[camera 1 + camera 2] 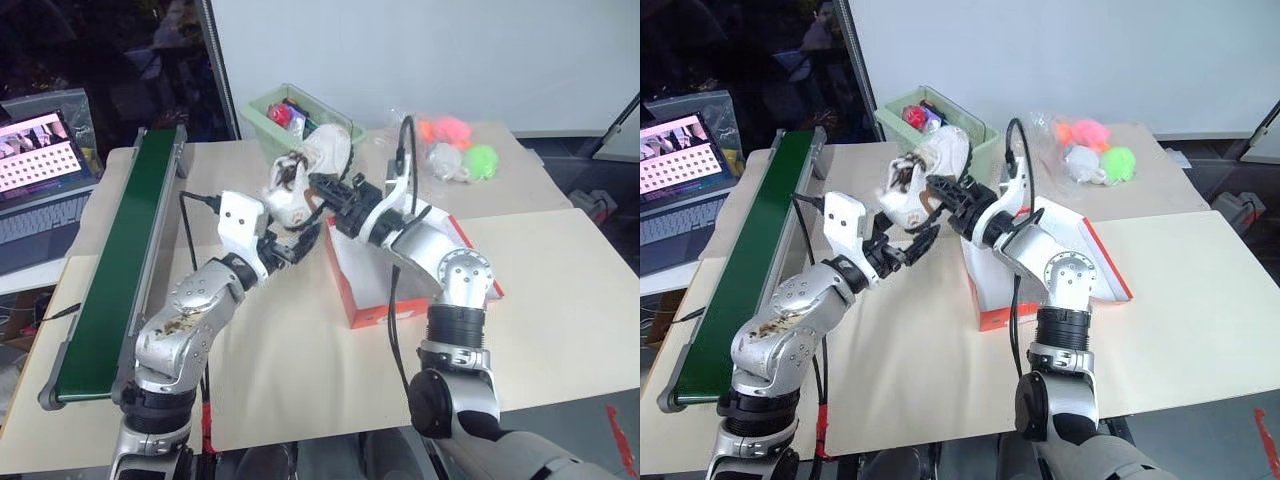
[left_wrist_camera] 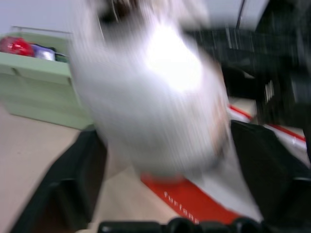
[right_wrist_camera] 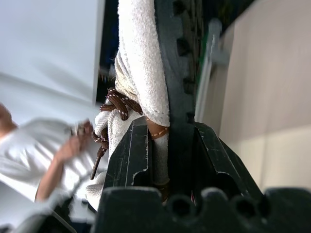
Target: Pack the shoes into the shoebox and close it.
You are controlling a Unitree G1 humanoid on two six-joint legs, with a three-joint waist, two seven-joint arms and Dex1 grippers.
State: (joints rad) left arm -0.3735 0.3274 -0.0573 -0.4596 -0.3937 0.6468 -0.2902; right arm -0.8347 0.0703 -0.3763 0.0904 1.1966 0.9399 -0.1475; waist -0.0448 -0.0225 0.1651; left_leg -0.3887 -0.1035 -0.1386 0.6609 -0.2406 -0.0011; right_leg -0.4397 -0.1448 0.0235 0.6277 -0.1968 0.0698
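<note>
One shoe [image 1: 923,178] is held in the air above the far left corner of the shoebox [image 1: 1040,270], clamped by the right claw [image 1: 945,195], whose black fingers [image 3: 130,160] pinch the shoe's side and black sole. The left claw [image 1: 908,245] stands wide apart just beneath the shoe, gripping nothing. The shoebox rests on the tabletop [image 1: 1200,290], which is covered with pale beige sheets. A pale green bin [image 1: 955,130] sits at the far side, just behind the raised shoe. Bagged colourful balls [image 1: 1095,150] lie far right. A green conveyor belt [image 1: 740,280] runs along the left edge of the tabletop. Beyond it, a laptop [image 1: 680,160] stands open with a lit screen. A white wall panel [image 1: 1090,50] backs the scene. The right wrist view shows a person [image 3: 39,160] in a white shirt in the background.
</note>
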